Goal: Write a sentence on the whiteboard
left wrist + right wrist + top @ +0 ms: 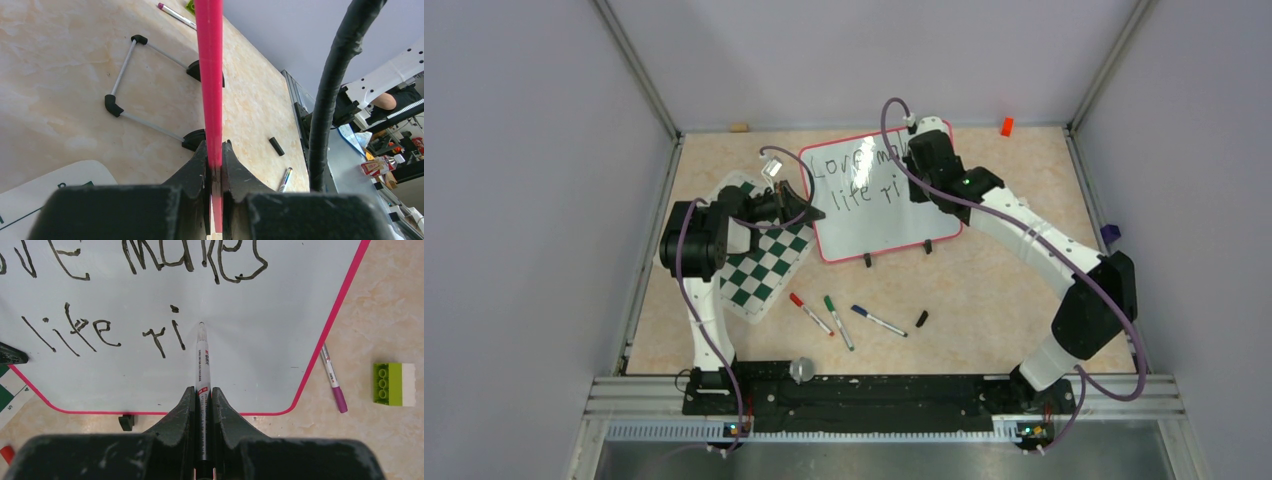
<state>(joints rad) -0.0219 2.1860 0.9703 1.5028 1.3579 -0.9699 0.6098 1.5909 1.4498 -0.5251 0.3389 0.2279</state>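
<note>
Toward the table's [984, 290] 9 o'clock, above the checkered mat [762, 272], the left hand [215, 162] pinches the whiteboard [889, 225] by its red frame, likely to steady it for writing. The board lies past centre toward 12 o'clock. The sentence [859, 175] reads "Love makes life ri". The right hand [202, 397] clamps a marker [201, 357] with its tip at 3 o'clock of the "i", perhaps touching.

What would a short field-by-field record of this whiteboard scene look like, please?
board: glossy white whiteboard with a thin red frame and black feet
left gripper: shut on the whiteboard's red edge
right gripper: shut on a slim white marker
writing: black handwritten sentence, reads "Love makes / life ri", unfinished
marker tip: just right of "ri"; contact unclear
loose nearby: red-capped pen, green-capped pen, blue-capped pen, small black cap
</note>
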